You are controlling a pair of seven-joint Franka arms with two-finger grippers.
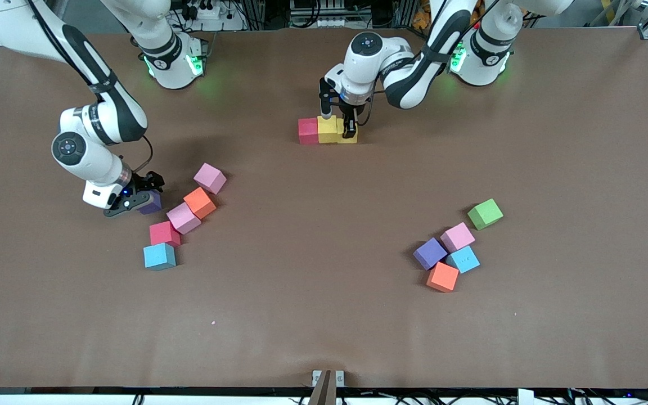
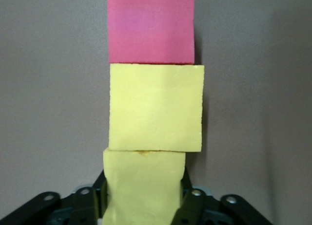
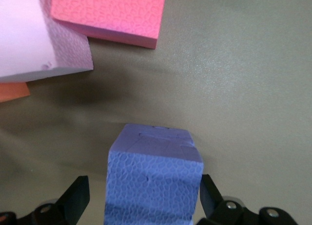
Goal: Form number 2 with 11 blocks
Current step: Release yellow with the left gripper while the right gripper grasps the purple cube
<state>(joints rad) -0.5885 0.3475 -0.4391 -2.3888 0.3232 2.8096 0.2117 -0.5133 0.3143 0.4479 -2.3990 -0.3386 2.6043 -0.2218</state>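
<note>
Between the spread fingers of the right gripper (image 3: pixel 141 205) the purple cube (image 3: pixel 153 178) is sitting ungrasped, while the left gripper (image 1: pixel 340 125) is straddling the outer yellow cube (image 2: pixel 145 188), grip unclear.

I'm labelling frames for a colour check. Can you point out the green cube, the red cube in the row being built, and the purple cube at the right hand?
green cube (image 1: pixel 485 214): front view, top face.
red cube (image 1: pixel 307 127): front view, top face.
purple cube (image 3: pixel 155 178): right wrist view, the face toward the camera.
</note>
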